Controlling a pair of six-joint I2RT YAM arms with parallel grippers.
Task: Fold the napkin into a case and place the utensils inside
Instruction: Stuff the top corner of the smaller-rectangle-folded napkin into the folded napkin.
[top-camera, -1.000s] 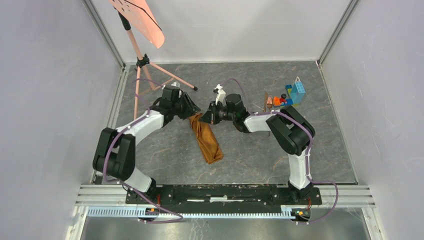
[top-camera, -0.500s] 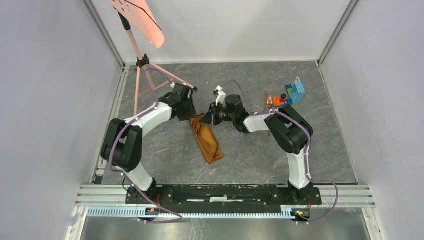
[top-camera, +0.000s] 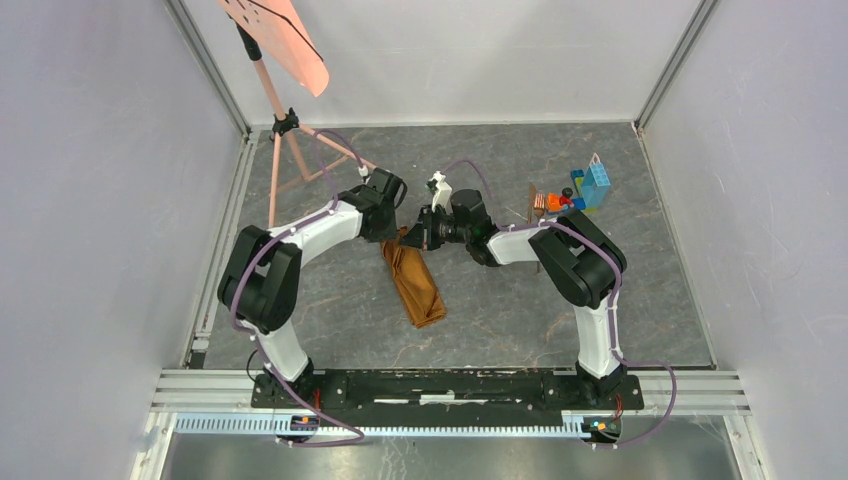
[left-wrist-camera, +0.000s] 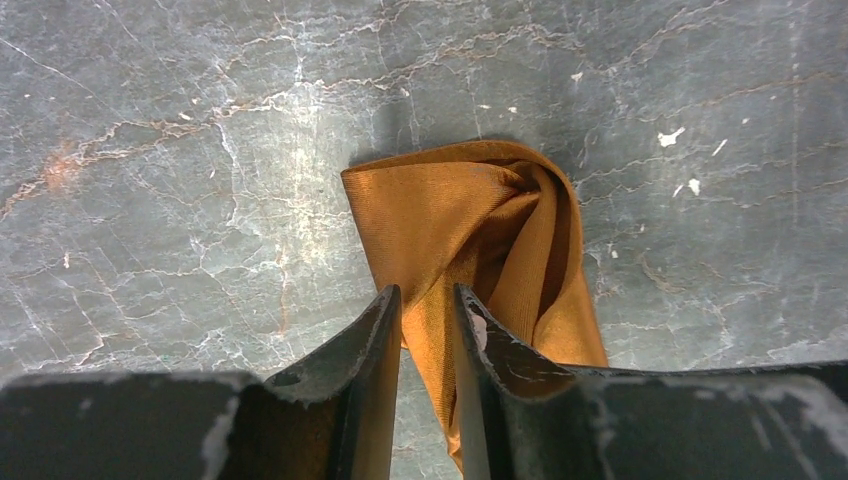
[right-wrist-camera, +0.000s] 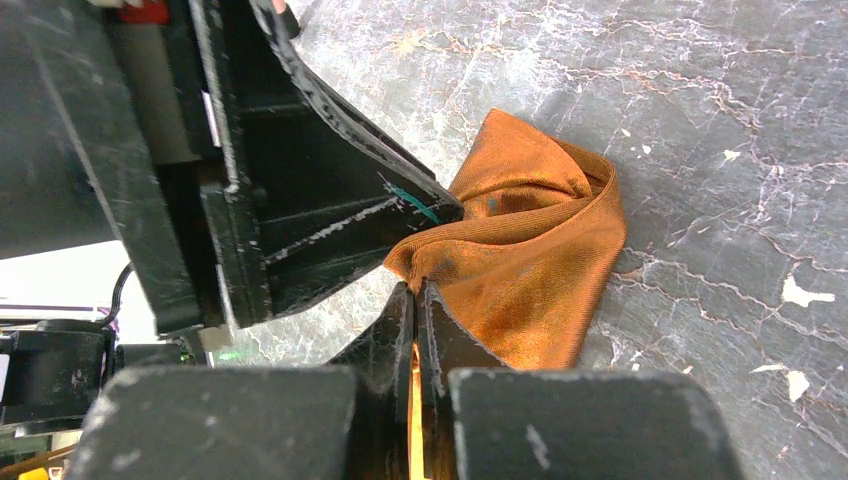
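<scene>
The napkin (top-camera: 418, 290) lies mid-table as a long narrow orange-brown strip. Both grippers meet at its far end. My left gripper (top-camera: 397, 232) comes from the left. In its wrist view, the jaws (left-wrist-camera: 425, 300) stand close together with a bunched fold of the napkin (left-wrist-camera: 450, 210) between them. My right gripper (top-camera: 412, 237) comes from the right. Its jaws (right-wrist-camera: 415, 295) are pressed on a thin edge of the napkin (right-wrist-camera: 530, 270), and the left gripper's black body (right-wrist-camera: 300, 200) is right beside them. The utensils (top-camera: 538, 206) lie at the back right, apart from both grippers.
A colourful toy brick pile (top-camera: 585, 188) sits just right of the utensils. A salmon-pink sheet on a tripod stand (top-camera: 285, 40) stands at the back left, its legs close behind my left arm. Walls enclose the table on three sides.
My left arm has swung to the right, bringing its wrist closer to the right gripper at the napkin's far end. The right arm and the napkin strip have hardly moved.
</scene>
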